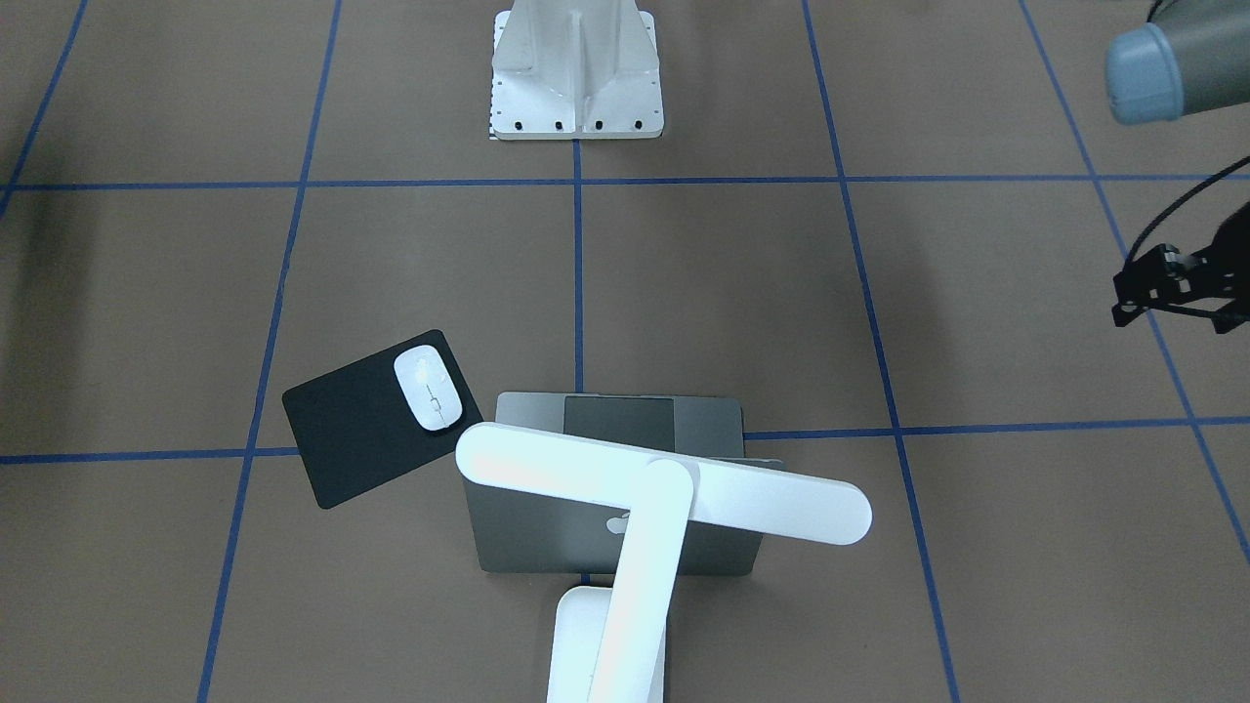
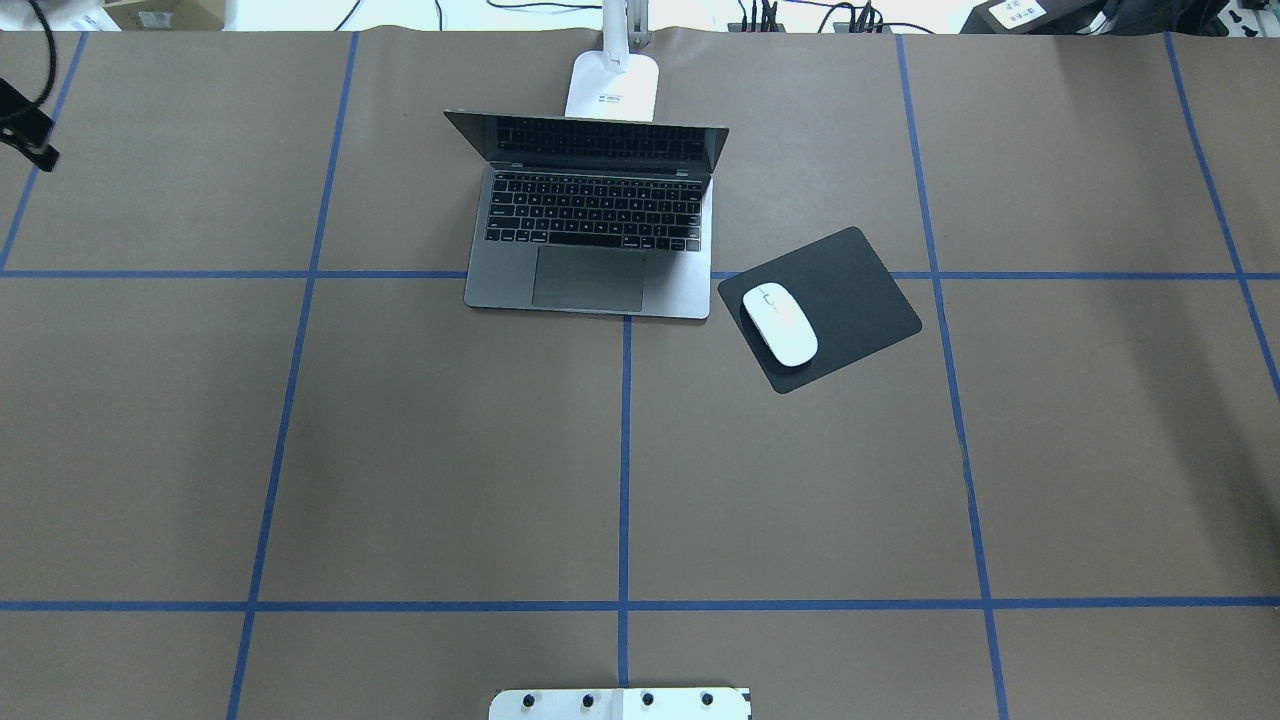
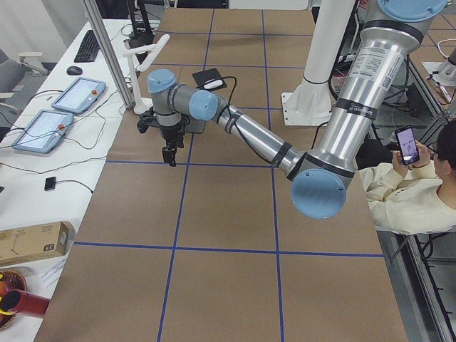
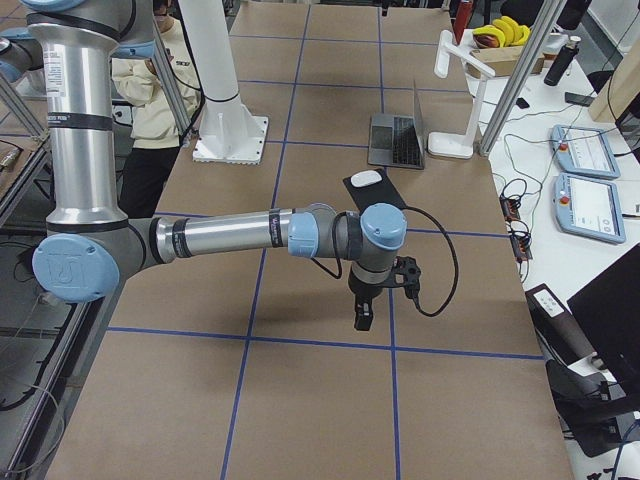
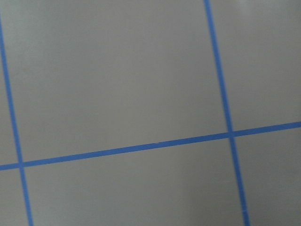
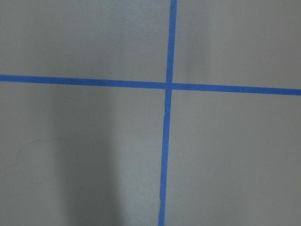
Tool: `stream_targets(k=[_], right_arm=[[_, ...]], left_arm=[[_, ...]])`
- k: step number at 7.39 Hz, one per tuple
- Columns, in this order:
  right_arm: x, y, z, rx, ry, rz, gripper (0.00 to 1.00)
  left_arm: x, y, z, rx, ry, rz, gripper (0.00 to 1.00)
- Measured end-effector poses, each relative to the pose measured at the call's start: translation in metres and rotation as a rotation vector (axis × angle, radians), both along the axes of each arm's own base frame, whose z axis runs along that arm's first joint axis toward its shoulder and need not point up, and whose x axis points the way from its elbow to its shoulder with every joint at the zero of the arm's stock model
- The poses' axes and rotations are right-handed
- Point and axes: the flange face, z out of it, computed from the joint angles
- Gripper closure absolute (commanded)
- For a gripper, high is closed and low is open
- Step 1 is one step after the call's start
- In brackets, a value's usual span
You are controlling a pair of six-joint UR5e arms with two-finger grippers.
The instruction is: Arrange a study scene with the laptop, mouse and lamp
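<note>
The laptop (image 2: 590,240) stands open at the desk's (image 2: 400,450) far middle, lamp (image 1: 664,498) just behind its lid, mouse (image 2: 779,324) on a black mat (image 2: 850,290) beside it; the scene looks set. Both arms hang well apart from it; whether the left pincer (image 3: 169,158) or right pincer (image 4: 362,318) is clenched I cannot tell; any retreat should stay wide of the lamp.

Left arm (image 3: 370,78): brushed silver tubes are running between pale blue-grey joint housings; black rings are banding the tube ends.
Left elbow cap (image 3: 318,194): a round pale blue disc is closing the joint.
Left gripper (image 3: 171,161): black, narrow fingers; a black bracket is sitting at the wrist above.
Right arm (image 4: 80,140): the same silver and pale blue finish is showing; black bands are marking the forearm.
Right gripper (image 4: 362,321): black throughout.
Cable (image 4: 447,262): a thin black lead is looping out from the right wrist.
Pedestal (image 1: 576,78): white ribbed metal; dark bolts are lining its flange.
</note>
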Motion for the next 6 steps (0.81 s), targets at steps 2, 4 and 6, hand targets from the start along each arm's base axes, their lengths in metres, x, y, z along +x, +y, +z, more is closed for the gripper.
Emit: stream_targets(k=[2,4,6], right_arm=[[0.0,0.001,0.001,-0.002,-0.001,0.0,0.0],[0.001,0.003,0.005,-0.01,0.0,0.001,0.0],[0.001,0.004,0.006,-0.013,0.001,0.002,0.0]], left_arm=[[-0.047,-0.017,0.068,0.003,0.016,0.008,0.01],[-0.094,-0.02,0.137,0.011,0.044,0.004,0.01],[-0.137,-0.006,0.188,0.006,0.048,0.01,0.01]])
